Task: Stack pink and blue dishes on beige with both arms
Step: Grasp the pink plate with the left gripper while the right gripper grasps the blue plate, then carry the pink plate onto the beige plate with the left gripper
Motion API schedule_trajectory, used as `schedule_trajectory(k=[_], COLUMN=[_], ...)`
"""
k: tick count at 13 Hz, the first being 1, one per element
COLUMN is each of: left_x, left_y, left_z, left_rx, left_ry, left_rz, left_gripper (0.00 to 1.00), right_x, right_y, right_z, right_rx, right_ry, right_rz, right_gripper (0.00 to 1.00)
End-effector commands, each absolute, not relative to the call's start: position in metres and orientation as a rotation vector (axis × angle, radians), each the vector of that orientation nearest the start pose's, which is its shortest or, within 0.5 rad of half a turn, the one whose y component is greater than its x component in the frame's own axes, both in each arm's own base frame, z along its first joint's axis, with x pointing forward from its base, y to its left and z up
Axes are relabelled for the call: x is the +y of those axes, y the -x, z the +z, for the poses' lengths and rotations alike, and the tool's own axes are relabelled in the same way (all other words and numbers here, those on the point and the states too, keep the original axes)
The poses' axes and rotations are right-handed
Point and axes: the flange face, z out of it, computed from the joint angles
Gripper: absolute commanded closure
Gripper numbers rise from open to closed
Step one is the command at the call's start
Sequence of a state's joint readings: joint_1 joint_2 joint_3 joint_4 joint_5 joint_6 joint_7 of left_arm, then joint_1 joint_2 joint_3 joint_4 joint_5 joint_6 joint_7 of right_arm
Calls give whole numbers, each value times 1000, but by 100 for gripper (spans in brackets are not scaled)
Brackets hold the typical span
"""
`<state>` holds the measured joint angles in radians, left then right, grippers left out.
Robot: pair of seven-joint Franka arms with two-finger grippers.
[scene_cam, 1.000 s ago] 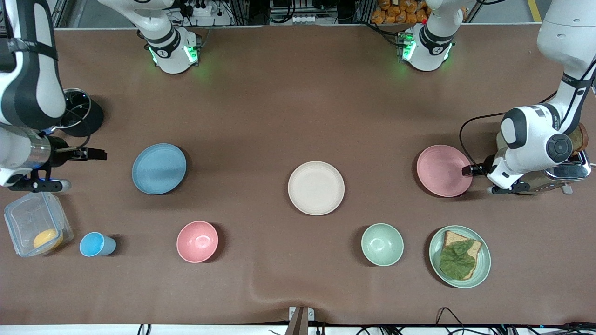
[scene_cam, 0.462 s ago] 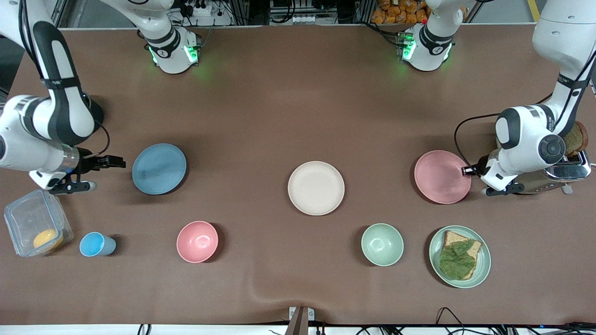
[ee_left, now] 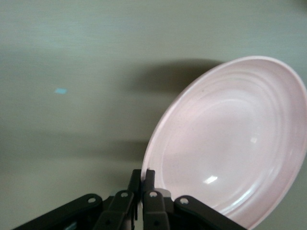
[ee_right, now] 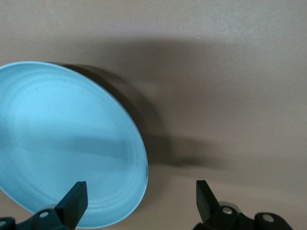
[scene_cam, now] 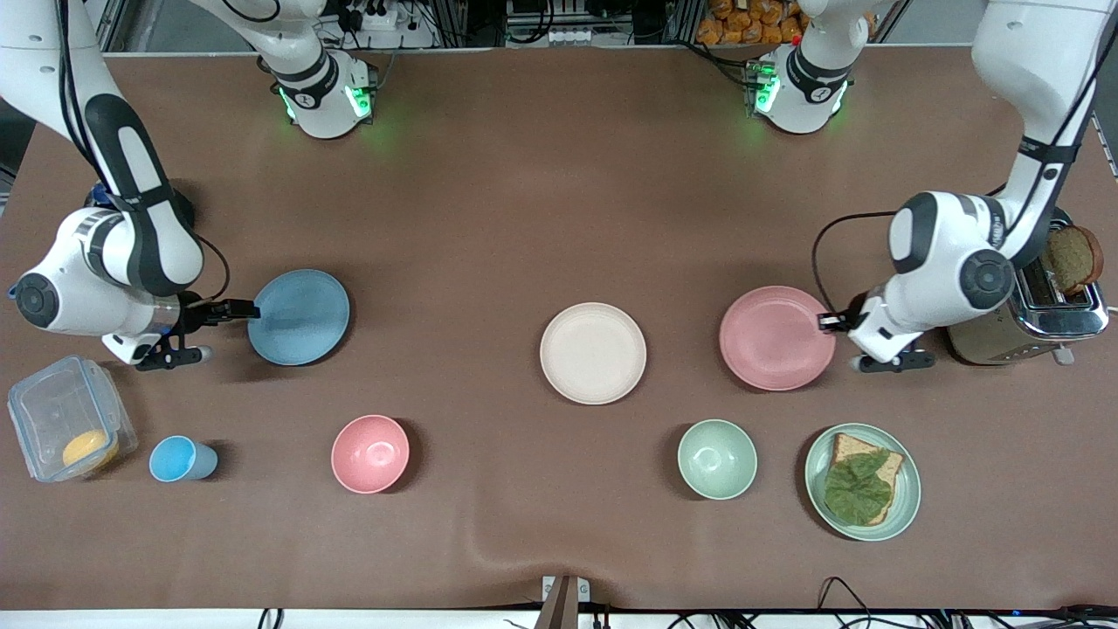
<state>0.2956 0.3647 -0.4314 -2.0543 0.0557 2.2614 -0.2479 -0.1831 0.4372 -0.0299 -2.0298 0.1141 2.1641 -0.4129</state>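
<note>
**Pink plate in hand, beige plate lies toward the middle of the worktop**

Your left gripper (scene_cam: 825, 321) has its jaws closed on the rim of the pink plate (scene_cam: 776, 338), pinching the edge that faces the left arm's end of the worktop. The left wrist view shows the same grip: the two fingers (ee_left: 142, 184) meet on the rim of the pink plate (ee_left: 230, 143), and the plate looks lifted and tilted, throwing a shadow on the worktop under it. The beige plate (scene_cam: 593, 353) lies flat at the middle of the worktop, just beside the pink plate's free edge, toward the right arm's end. So the carry runs straight along the worktop's length, rim-first, with the plate leading the jaws.

Your right gripper (scene_cam: 234, 309) sits at the edge of the blue plate (scene_cam: 299, 316), on the side facing the right arm's end. In the right wrist view its jaws stand open, one finger (ee_right: 72, 201) over the blue plate (ee_right: 67, 143) and the other clear of the rim, so nothing is gripped yet. The blue plate rests on the worktop, well apart from the beige one.

The left arm looks nearer to the target, so pink probably goes down first.
</note>
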Motion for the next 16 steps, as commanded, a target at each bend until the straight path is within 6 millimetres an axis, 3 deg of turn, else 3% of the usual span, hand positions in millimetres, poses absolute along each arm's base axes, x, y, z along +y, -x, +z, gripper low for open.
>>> schedule_trajectory(k=[1,4,5,6,7,9,11,12,13,16], left_x=[-134,-204,-239,-268,-292,-334,-341,-341,-342,-341], left_y=[-576,-574,-570,-571,-571,-569,-572,-573,-572,-578], left_z=[295,305,304,301,293,284,267,263,256,240], left_rx=[-223,-329,-365,-440,-499,-490,-512,-518,-517,-550], left_ry=[3241,3263,3265,3271,3272,3297,3318,3324,3327,3359], left_rz=[224,228,242,264,293,325,314,314,315,283], left_gripper=[100,100,100,100,100,100,100,100,100,100], right_x=[-113,-111,-109,-104,-101,-97,-91,-91,-92,-91], right_y=[-557,-560,-560,-560,-560,-558,-559,-559,-561,-568], right_z=[197,186,181,179,177,170,169,169,172,178], right_rx=[-196,-199,-205,-215,-223,-224,-207,-205,-204,-207], right_ry=[2924,2923,2920,2915,2910,2901,2879,2877,2879,2858], right_rz=[394,398,406,414,418,436,431,435,429,469], right_gripper=[0,0,0,6,17,51,84,95,100,100])
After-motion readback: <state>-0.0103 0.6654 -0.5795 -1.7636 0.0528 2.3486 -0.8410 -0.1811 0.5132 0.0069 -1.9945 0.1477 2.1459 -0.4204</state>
